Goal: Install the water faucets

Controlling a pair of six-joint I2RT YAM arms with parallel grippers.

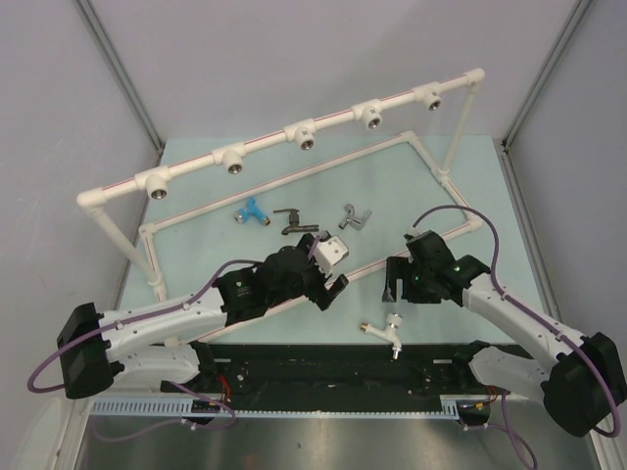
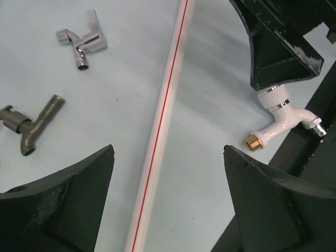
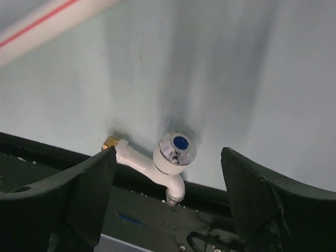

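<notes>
Teal table (image 1: 196,186) in the top view carries a white pipe frame (image 1: 113,220) whose upper bar has five round sockets (image 1: 306,140). Inside the frame the blue tap (image 1: 251,211), the dark tap (image 1: 293,221) and the silver tap (image 1: 355,216) lie in a row, apart from one another. The white tap (image 1: 385,331) lies alone on the near side of the frame, close to the table's front edge. The left claw (image 1: 328,279) hangs over the frame's front pipe and the right claw (image 1: 394,286) hangs near the white tap. From the left wrist, the left claw (image 2: 168,152) is spread wide and grips nothing. The red-striped pipe (image 2: 168,79) runs between its fingers, with the silver tap (image 2: 84,44) and dark tap (image 2: 34,123) to one side and the white tap (image 2: 281,118) to the other. From the right wrist, the right claw (image 3: 168,152) is likewise spread wide and empty. The white tap (image 3: 177,147) lies on the table below the gap, its blue-dotted knob up, against a black rail (image 3: 42,157).
</notes>
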